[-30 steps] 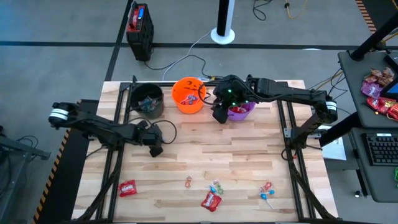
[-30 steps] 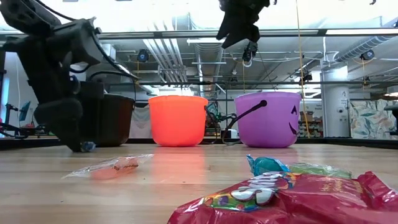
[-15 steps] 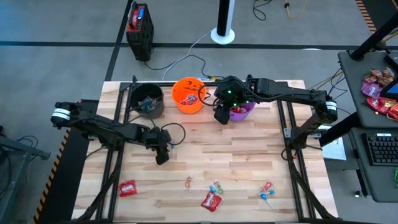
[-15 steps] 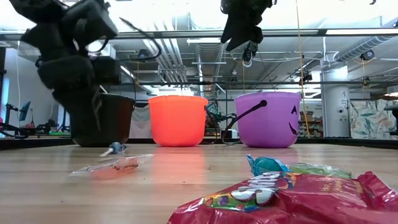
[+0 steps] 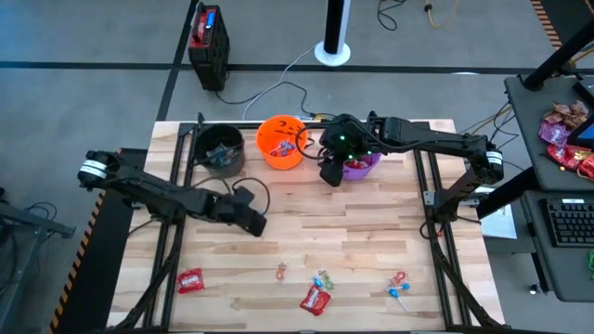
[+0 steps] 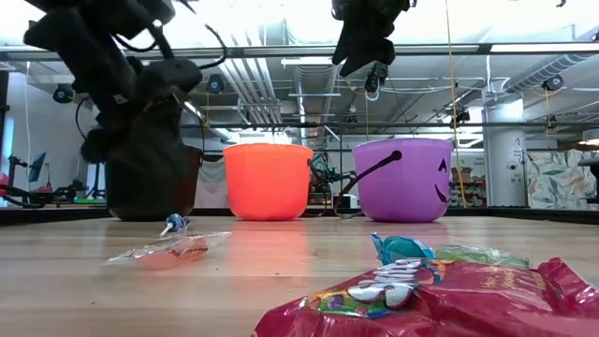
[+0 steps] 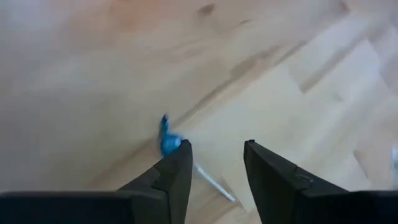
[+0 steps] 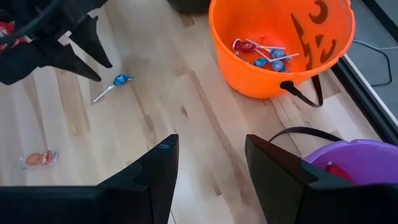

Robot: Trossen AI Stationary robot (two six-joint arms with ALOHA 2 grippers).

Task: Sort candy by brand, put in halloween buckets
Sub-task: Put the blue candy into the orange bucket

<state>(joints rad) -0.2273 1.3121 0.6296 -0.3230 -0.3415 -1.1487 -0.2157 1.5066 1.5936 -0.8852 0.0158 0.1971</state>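
My left gripper [image 7: 216,158] is open and hovers above the table's middle left [image 5: 255,223]. A blue lollipop [image 7: 168,142] lies flat on the wood just beyond one fingertip, also seen in the right wrist view [image 8: 121,81]. My right gripper [image 8: 208,146] is open and empty, high up between the orange bucket [image 5: 281,141] and the purple bucket [image 5: 357,165]. The black bucket [image 5: 221,148] stands left of the orange one. The orange bucket holds lollipops [image 8: 261,56]. Red packets [image 5: 189,279] [image 5: 315,299] and other sweets lie near the table's near edge.
A clear-wrapped sweet [image 5: 280,272], a blue-green piece [image 5: 323,278] and lollipops [image 5: 397,283] lie along the near edge. Bare wood spans the middle of the table [image 5: 353,223]. Metal frame rails run along the table's left and right sides.
My left gripper has risen from the table top and moved toward the table's right edge. The blue lollipop, which was at its fingertips a second ago, now lies on the wood apart from it.
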